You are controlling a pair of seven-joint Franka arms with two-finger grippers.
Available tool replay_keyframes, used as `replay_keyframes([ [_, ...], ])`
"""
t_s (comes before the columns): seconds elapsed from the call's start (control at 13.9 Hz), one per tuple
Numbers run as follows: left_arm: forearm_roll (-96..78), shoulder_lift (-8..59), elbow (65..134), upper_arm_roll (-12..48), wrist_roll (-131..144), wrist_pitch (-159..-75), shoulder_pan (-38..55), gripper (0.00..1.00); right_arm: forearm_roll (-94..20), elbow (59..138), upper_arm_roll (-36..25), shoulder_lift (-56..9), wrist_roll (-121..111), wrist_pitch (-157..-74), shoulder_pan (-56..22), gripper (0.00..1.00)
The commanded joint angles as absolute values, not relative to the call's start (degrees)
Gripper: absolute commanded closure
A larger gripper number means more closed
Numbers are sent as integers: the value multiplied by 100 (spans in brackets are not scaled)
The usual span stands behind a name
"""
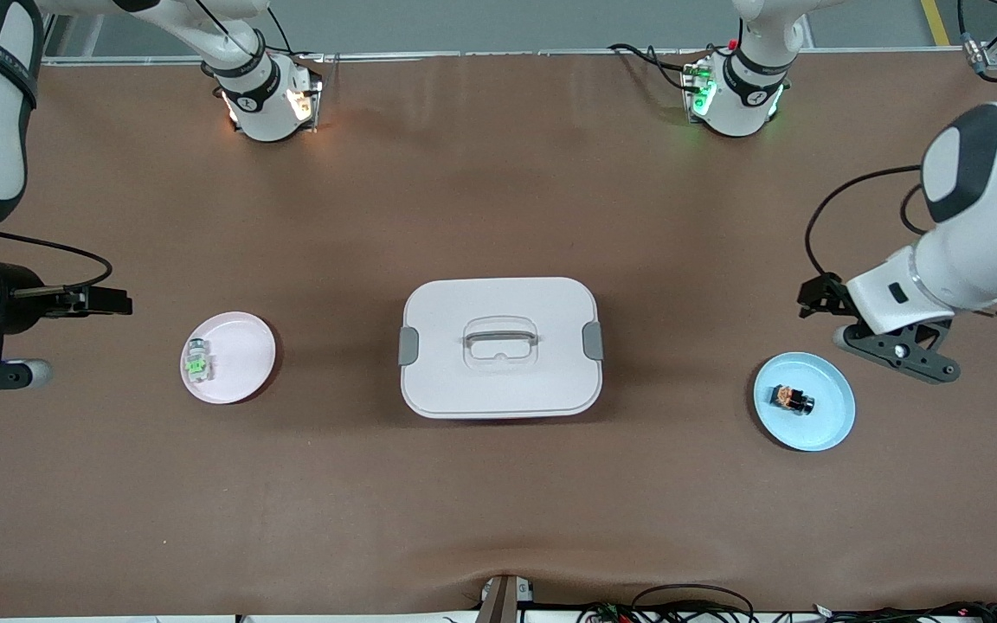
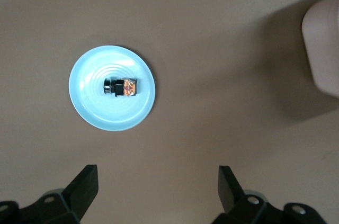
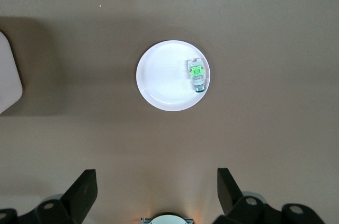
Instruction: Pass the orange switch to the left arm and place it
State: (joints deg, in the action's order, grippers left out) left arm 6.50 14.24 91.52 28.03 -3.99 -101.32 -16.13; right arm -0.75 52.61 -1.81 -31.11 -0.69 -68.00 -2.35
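Left wrist view pretty much tells the story: the orange switch (image 2: 122, 87) is lying on its side in the middle of the blue plate (image 2: 90, 105), and it sits ahead of the left gripper (image 2: 158, 188), off toward one finger, not centred in the gap. Its long axis looks to run roughly across the gap, from one finger toward the other, so my guess is the wrist wants a turn, or else the jaws have to close along the length of it. Jaws are spread wide and holding nothing. From the front view, the left gripper (image 1: 866, 333) hangs just beside the blue plate's (image 1: 827, 424) rim, toward the arm bases, so that's clearly the nearer arm to the switch (image 1: 791, 399); I'd say it needs to shift out over the plate and come down. Moving outward, the box (image 1: 499, 346) sits mid-table, well apart from that plate and right between the two plates, so any handover probably has to go up and over it or around it. Past that there's the pink plate (image 1: 243, 350) with a small clear component with a green mark (image 1: 197, 362) near its rim. The right gripper (image 1: 105, 301) waits toward its own end of the table, beside the pink plate, also wide open and empty.
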Motion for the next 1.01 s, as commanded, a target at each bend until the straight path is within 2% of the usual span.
replay_keyframes([
  [0.0, 659, 1257, 9176, 3022, 761, -9993, -1644, 0, -26, 5388, -123, -2988, -9, -6803, -9, 0],
  [0.22, 703, 1187, 9167, 3313, 1983, -9923, -1644, 0, -18, 5362, -149, -2892, 0, -6838, 9, 0],
  [0.57, 747, 1178, 9044, 3252, 2109, -9896, -1810, 0, -18, 5361, -167, -2348, 0, -6864, 158, 0],
  [0.72, 704, 1204, 8773, 3243, 2066, -9801, -1828, 0, 9, 5361, -176, -2320, -18, -6917, 167, 0],
  [0.93, 677, 1239, 8219, 3243, 2065, -9081, -1915, 0, -44, 5361, -167, -2268, -9, -6926, 307, 0],
])
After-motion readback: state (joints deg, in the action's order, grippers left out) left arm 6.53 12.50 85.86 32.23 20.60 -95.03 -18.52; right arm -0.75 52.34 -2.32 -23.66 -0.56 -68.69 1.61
